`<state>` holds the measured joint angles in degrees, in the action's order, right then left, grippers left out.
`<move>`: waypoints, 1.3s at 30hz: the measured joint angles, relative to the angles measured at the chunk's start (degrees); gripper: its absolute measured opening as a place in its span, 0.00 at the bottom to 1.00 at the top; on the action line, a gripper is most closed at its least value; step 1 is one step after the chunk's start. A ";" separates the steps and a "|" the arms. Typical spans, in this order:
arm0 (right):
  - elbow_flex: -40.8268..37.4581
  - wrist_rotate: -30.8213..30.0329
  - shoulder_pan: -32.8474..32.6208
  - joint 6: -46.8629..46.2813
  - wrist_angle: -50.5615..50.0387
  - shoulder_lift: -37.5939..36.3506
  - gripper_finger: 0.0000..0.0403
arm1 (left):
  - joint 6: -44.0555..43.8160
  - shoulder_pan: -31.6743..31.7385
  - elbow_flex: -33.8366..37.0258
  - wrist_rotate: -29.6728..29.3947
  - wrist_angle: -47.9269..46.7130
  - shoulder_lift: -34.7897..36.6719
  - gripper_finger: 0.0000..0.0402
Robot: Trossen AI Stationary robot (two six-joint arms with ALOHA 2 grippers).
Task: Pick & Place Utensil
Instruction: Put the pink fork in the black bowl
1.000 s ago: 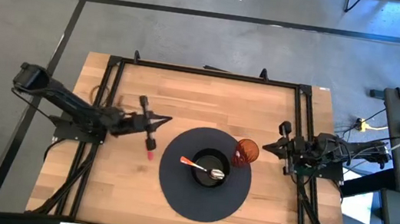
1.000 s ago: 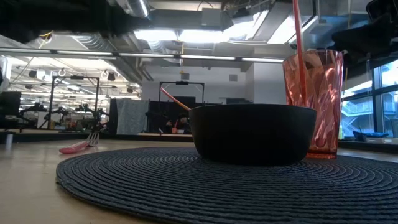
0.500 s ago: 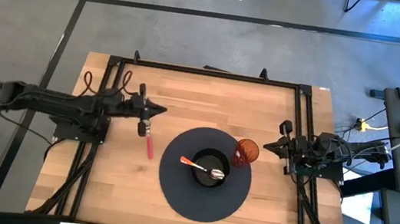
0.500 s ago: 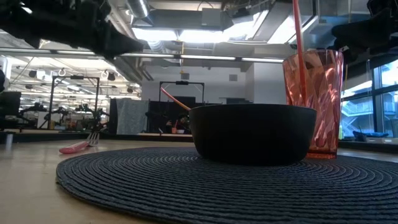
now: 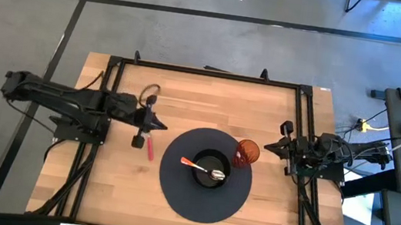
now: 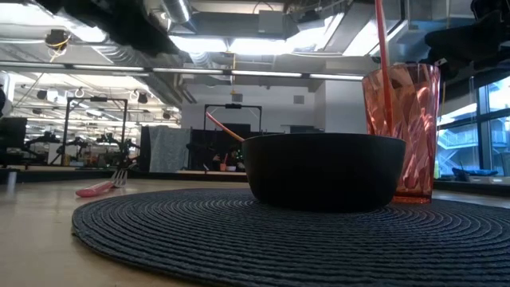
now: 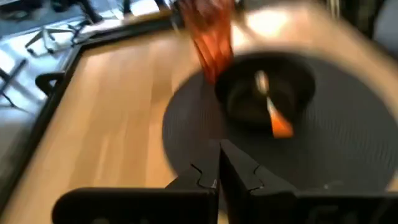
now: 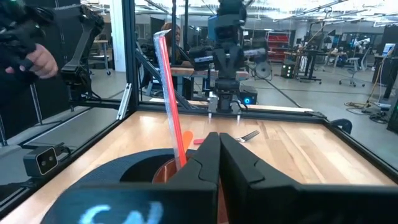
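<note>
A pink-handled fork [image 5: 149,150] lies flat on the wood, left of the dark round placemat [image 5: 175,191]. It also shows in the low view as the fork [image 6: 100,188] and in the right wrist view as the fork [image 8: 247,135]. My left gripper [image 5: 161,125] hovers shut just beyond the fork's far end and touches nothing; its fingers [image 7: 217,177] point toward the mat. A black bowl [image 5: 211,168] on the mat holds an orange-handled spoon [image 5: 194,163]. My right gripper [image 5: 270,146] waits shut at the table's right side.
A red tumbler [image 5: 247,151] with a pink straw [image 8: 171,93] stands on the mat's right part, beside the bowl. Black frame rails [image 5: 111,85] run along the table's left, far and right sides. Bare wood lies near and far of the fork.
My left gripper drew back toward the table's far-left, then came back toward the near side and the mat. It ends close to where it began, above the fork's far end. The fork has stayed in place.
</note>
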<state>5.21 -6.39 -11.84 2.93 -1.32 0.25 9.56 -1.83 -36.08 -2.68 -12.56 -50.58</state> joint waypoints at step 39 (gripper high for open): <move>0.00 -0.02 0.00 -1.11 -0.52 0.00 0.01 | 16.55 -12.24 -14.43 -9.66 -36.33 -37.19 0.39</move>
<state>5.21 -6.42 -11.84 1.83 -1.85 0.25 26.11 -14.07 -50.50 -12.35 -48.89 -87.77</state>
